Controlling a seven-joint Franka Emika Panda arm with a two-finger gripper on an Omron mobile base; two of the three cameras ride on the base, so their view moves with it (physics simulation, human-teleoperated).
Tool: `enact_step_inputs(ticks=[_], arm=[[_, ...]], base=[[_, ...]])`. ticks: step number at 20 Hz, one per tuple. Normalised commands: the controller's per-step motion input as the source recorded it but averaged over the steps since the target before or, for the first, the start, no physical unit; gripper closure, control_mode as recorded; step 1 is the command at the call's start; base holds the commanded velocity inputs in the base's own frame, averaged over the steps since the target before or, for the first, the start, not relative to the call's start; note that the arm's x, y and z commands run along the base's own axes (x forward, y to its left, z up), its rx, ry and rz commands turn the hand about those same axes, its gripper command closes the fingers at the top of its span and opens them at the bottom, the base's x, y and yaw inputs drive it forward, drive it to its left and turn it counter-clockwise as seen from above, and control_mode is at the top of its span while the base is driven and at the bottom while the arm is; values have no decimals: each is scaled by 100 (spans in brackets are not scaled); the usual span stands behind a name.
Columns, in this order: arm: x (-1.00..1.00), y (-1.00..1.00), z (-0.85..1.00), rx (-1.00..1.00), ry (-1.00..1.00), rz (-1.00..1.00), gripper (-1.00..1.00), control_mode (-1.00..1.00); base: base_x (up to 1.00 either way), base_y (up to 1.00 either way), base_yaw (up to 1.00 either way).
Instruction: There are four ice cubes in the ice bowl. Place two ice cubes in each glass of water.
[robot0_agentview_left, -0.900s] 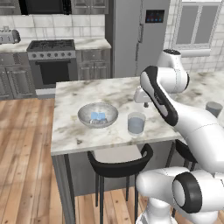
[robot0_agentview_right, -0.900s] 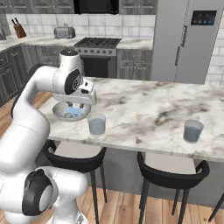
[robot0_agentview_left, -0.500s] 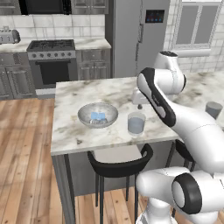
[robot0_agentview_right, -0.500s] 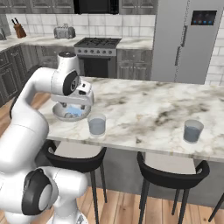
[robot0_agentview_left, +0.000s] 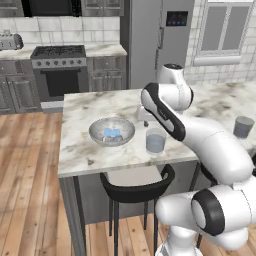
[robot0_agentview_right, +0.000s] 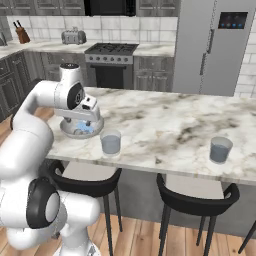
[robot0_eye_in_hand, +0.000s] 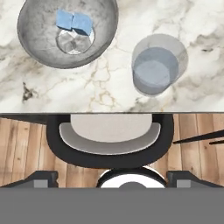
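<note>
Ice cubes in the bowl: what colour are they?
Pale blue; the ice cubes show best in the hand view, inside the bowl.

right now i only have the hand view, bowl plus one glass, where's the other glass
Observer: The second glass stands far along the counter toward the robot's right, near the front edge and well apart from the near glass.
Operator: any stool under that end too
Observer: Yes, a second stool with a black curved back is tucked under the counter just below that glass.
</note>
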Motion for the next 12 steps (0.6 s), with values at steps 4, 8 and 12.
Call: enact_step_inputs(ticks=[4, 8, 12], arm=[[64, 38, 0, -2, 0, -2, -100, -100], [49, 33, -2, 0, 0, 0, -100, -100], [23, 16, -19, 0, 2, 0, -100, -100]], base=[[0, 0, 0], [0, 0, 0], [0, 0, 0]])
